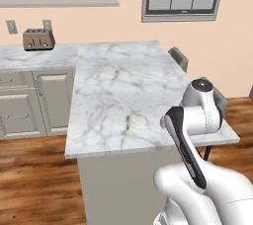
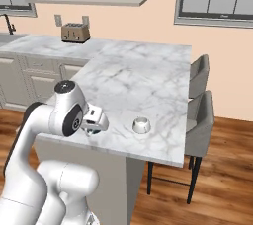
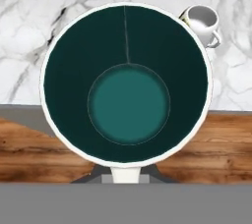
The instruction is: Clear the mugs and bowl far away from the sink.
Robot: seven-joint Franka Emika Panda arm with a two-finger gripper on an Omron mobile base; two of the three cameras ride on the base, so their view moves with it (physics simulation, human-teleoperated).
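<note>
Dark green mug [image 3: 128, 83] at centre of hand view, seen mouth-on, white rim; apparently carried by the gripper [image 2: 95, 124], clenched on it, at the near counter edge [image 2: 143, 95] for setting down. White mug [image 2: 141, 125] already stands on the marble, lower centre of right base view, upper right of hand view.

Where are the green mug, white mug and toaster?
green mug [image 3: 128, 105]: hand view, inner bottom.
white mug [image 2: 141, 125]: right base view, outer wall.
toaster [image 1: 38, 40]: left base view, front face.
</note>
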